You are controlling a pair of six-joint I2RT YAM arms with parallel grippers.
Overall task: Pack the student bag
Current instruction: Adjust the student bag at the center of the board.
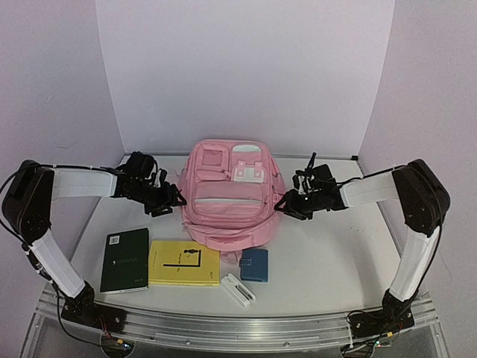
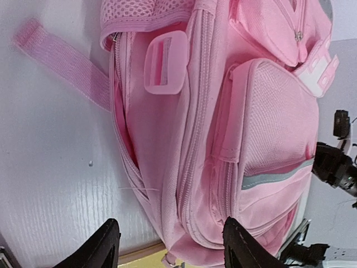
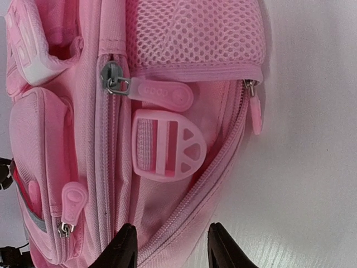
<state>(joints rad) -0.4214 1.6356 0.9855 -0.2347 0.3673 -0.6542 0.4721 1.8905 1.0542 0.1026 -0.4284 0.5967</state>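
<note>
Lies just ahead of both parted, empty jaws, left gripper [image 2: 172, 222] and right gripper [image 3: 173, 226] alike: soft, floppy, probably light backpack [image 1: 227, 203], likely best pinched at the firmer zip edge [image 3: 222, 152] nearest the right jaws.

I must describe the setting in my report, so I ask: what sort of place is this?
Probably a robot test booth in a laboratory: plain white walls enclose a white table, two robot arms are bolted to a metal rail at its near edge, and a pink backpack lies between them.
</note>
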